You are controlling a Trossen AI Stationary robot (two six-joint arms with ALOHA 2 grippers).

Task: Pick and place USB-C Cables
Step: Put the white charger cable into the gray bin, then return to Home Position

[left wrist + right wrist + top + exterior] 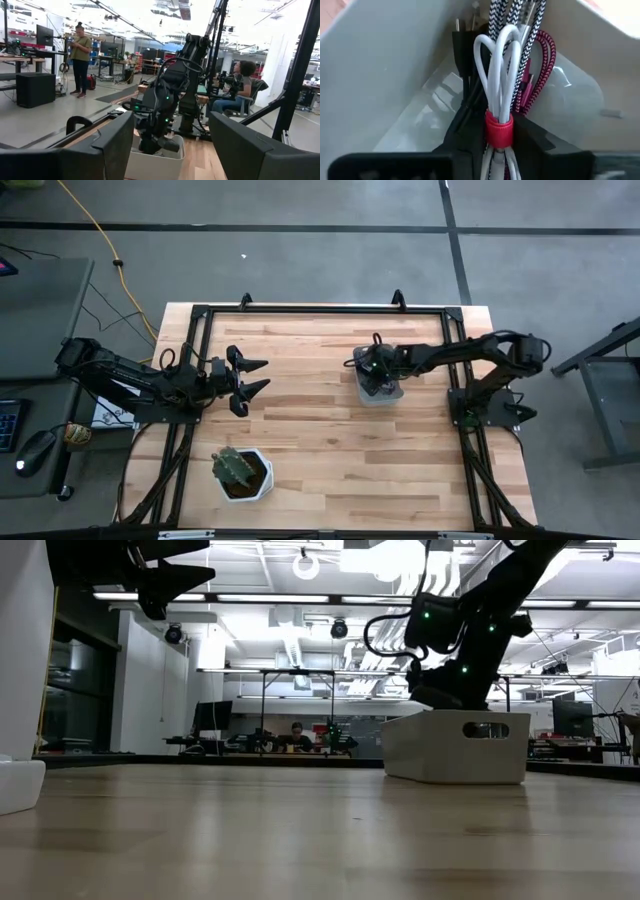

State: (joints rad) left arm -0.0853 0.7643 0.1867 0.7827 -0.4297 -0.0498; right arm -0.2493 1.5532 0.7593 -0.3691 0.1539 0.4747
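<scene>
The pale tray (380,392) (455,745) stands right of the table's middle. My right gripper (499,147) reaches down into it and is opening around the whitish cable bundle with a red band (496,75). Beside that bundle in the tray lie a black-and-white braided cable (512,20), a dark red braided cable (540,65) and a black cable (465,55). My left gripper (250,380) (170,145) hangs open above the table's left part, apart from everything, facing the tray (155,161). My right gripper is letting go of the whitish bundle at its red band (499,131), one finger (462,145) on each side. It comes from above, pointing down into the tray. The bundle's white loops (492,55) stick out past the fingertips along the fingers, against the other cables; whether they touch the tray floor I cannot tell.
A white pot with a green plant (243,473) (18,785) stands near the table's near-left corner. A black frame (320,310) runs along the table's edges. Bare wood lies between pot and tray. People (80,55) are in the room beyond.
</scene>
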